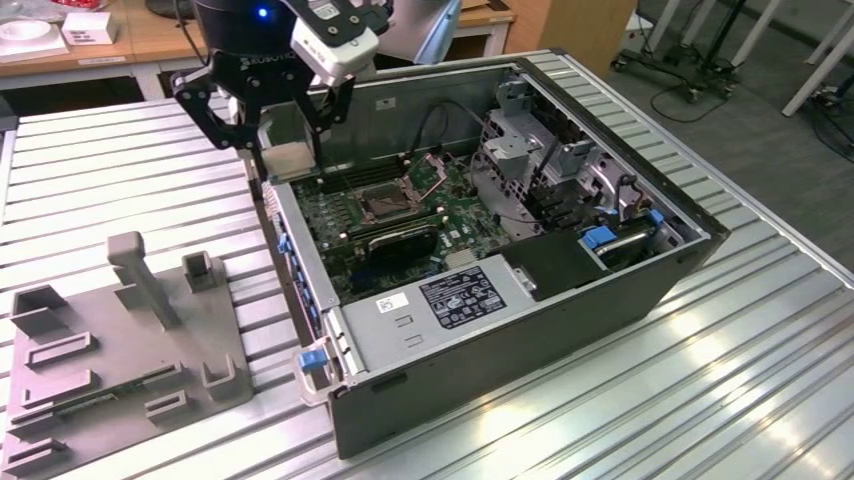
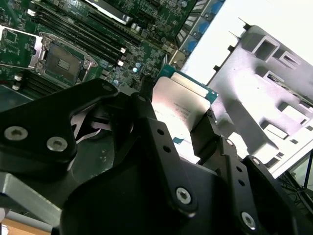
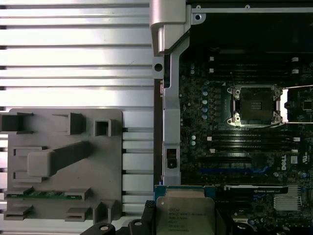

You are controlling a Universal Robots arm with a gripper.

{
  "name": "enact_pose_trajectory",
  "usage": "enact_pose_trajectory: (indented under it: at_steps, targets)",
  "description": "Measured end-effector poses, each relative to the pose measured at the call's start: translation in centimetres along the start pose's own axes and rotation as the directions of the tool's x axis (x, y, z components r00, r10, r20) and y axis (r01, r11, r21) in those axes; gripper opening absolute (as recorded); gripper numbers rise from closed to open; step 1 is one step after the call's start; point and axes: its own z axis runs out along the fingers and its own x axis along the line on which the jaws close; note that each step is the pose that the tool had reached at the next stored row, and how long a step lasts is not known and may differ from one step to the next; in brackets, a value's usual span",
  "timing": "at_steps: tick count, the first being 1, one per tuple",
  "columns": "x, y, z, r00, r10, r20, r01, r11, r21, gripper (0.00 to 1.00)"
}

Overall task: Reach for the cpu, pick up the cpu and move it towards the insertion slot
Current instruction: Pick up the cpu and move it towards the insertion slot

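My gripper (image 1: 276, 140) is shut on the cpu (image 1: 291, 150), a thin square chip with a silvery face. It holds the chip in the air above the open computer case's wall on the exterior view's left. In both wrist views the black fingers (image 2: 146, 127) clamp two opposite edges of the cpu (image 2: 178, 103) (image 3: 185, 214). The insertion slot (image 1: 387, 205) (image 3: 255, 105) (image 2: 61, 61) is a square dark socket with a shiny frame that stands open on the green motherboard. It lies some way off from the chip, further inside the case.
The open computer case (image 1: 534, 330) lies on a ribbed metal table (image 1: 134, 170). A grey fixture plate (image 1: 120, 340) (image 3: 63, 166) with upright blocks sits beside the case on the exterior view's left. Long memory slots (image 3: 244, 139) run next to the socket. A labelled metal box (image 1: 454, 295) fills the case's near end.
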Motion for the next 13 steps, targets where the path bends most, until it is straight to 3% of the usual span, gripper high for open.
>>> enact_pose_trajectory:
  at_steps: [13]
  targets:
    - [-0.34,0.16,0.02,1.0,0.0,0.0,0.0,1.0,0.0,0.55]
